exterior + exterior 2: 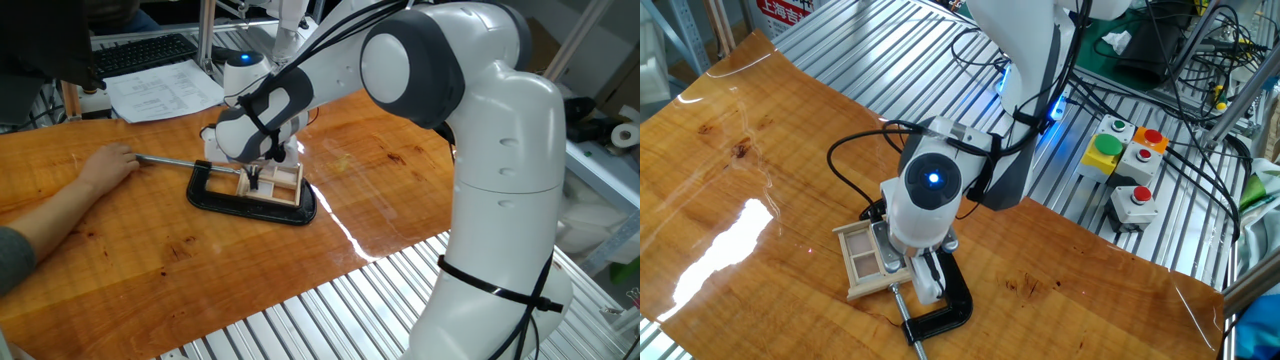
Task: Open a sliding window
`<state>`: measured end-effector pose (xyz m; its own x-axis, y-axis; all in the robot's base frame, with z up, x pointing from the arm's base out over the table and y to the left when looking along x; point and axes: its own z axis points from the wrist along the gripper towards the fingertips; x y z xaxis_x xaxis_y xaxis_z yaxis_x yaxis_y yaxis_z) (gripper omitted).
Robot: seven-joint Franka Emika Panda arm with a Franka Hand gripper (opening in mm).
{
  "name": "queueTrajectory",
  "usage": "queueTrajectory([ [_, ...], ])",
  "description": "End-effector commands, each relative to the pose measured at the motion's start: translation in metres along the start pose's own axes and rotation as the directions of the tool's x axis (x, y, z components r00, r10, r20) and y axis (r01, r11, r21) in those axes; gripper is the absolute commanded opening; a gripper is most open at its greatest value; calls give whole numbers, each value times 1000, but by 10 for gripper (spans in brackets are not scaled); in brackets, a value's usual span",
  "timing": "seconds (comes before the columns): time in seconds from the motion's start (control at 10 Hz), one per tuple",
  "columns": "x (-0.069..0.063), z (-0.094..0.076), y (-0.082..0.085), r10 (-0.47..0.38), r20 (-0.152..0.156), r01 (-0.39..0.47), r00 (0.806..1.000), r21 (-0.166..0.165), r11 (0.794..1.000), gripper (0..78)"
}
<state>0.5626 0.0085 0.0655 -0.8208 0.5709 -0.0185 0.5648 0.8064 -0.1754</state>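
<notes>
The sliding window [277, 186] [868, 258] lies flat on the wooden table [130, 250] [730, 200], inside the black C-clamp [245, 203] [945, 310]. The gripper [256, 181] [926, 280] reaches down onto the window; its fingers are not spread. A person's hand [108, 162] rests at the clamp's nine o'clock. Some writing is readable on a red sign.

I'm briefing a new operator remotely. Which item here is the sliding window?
On the wooden table, look under the end effector. The sliding window is the small pale wooden frame with thin bars, held inside the black C-clamp, which is dark metal with a steel rod.
</notes>
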Motion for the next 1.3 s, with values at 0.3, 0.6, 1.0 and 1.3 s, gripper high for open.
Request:
queueTrajectory([
  [0.3,7,-27,17,-44,-18,42,999,-93,995,0],
  [0.6,8,-35,15,-67,-15,66,998,-92,994,0],
  [1.0,19,-62,-18,-236,31,238,971,-112,965,0],
  [1.3,24,-82,-35,-282,37,284,959,-113,952,0],
])
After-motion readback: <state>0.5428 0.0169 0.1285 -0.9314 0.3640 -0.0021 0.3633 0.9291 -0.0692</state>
